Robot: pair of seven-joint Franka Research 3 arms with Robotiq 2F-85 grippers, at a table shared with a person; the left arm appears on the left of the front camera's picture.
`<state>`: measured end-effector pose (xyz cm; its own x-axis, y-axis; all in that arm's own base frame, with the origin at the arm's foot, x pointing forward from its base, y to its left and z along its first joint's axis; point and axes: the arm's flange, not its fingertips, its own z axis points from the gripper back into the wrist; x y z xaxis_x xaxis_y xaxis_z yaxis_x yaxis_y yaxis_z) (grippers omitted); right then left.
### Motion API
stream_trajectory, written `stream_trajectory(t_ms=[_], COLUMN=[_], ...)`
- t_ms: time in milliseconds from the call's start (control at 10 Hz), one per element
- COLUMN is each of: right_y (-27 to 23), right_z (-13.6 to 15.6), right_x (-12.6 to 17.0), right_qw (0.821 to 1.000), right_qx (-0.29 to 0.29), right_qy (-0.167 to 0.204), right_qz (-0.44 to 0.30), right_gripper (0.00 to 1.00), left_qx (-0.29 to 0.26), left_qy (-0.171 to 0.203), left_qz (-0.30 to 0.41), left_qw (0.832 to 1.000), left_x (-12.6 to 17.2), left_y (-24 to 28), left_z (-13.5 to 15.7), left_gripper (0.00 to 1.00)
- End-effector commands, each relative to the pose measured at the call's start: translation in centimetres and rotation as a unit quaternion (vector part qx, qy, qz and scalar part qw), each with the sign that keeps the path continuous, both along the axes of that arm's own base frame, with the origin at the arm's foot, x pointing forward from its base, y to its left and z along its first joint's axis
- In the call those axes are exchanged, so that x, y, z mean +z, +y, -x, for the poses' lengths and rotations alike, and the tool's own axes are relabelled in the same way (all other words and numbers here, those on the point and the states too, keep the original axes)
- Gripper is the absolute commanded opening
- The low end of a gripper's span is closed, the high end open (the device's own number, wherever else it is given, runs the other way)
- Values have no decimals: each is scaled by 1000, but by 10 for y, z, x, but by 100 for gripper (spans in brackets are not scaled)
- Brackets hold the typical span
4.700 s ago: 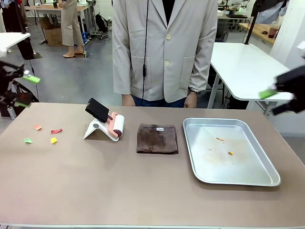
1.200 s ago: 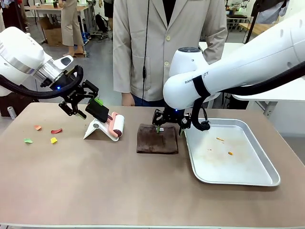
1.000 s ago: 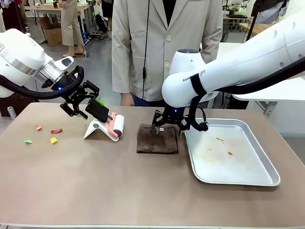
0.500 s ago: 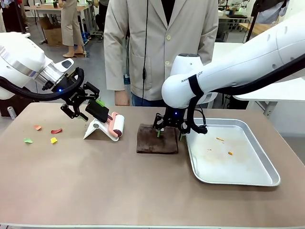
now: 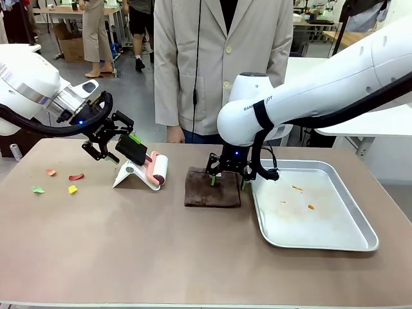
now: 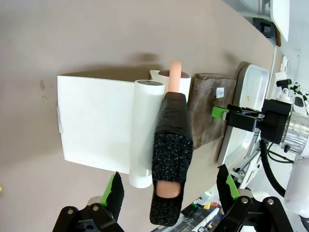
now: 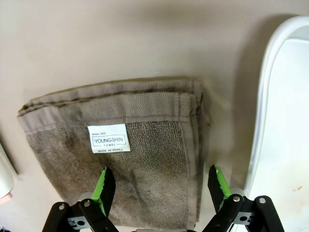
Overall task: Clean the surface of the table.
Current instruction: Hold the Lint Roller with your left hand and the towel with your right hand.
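Both arms have come in over the table (image 5: pixel 161 251) since the earliest frame. Towel (image 7: pixel 145 159) label (image 7: pixel 108 139) reads "YOUNGSHIN TOWEL, MADE IN KOREA". Left gripper (image 6: pixel 169 182): jaws wide apart, straddling the black handle (image 6: pixel 172 140) of the lint roller (image 5: pixel 158 170), gripping nothing. Right gripper (image 7: pixel 160 187): jaws wide, over the towel's edge beside the tray (image 5: pixel 322 222); contact cannot be told. Paper scraps (image 5: pixel 72 189) lie at the table's left.

A lint roller (image 5: pixel 152 166) is resting on a white stand (image 5: pixel 129 174), a folded brown towel (image 5: pixel 207 195) is lying just beside a metal tray (image 5: pixel 322 222), coloured scraps (image 5: pixel 73 189) farther off.
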<state>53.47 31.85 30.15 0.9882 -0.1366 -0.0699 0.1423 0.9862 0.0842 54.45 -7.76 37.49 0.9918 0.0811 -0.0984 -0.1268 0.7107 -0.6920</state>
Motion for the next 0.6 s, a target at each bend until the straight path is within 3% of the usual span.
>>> stream_trajectory(t_ms=[0,500], right_y=[0,1], right_z=[-3,-3], right_x=[1,1], right_qw=[1000,1000], right_qx=[11,14], right_qy=[9,12], right_qz=[-4,-5], right_gripper=[100,100], left_qx=[15,34], left_qy=[2,-19], left_qz=[12,4], left_qw=[1000,999], left_x=[3,0], left_y=[-6,-2], left_z=[-5,-6], left_gripper=[100,100])
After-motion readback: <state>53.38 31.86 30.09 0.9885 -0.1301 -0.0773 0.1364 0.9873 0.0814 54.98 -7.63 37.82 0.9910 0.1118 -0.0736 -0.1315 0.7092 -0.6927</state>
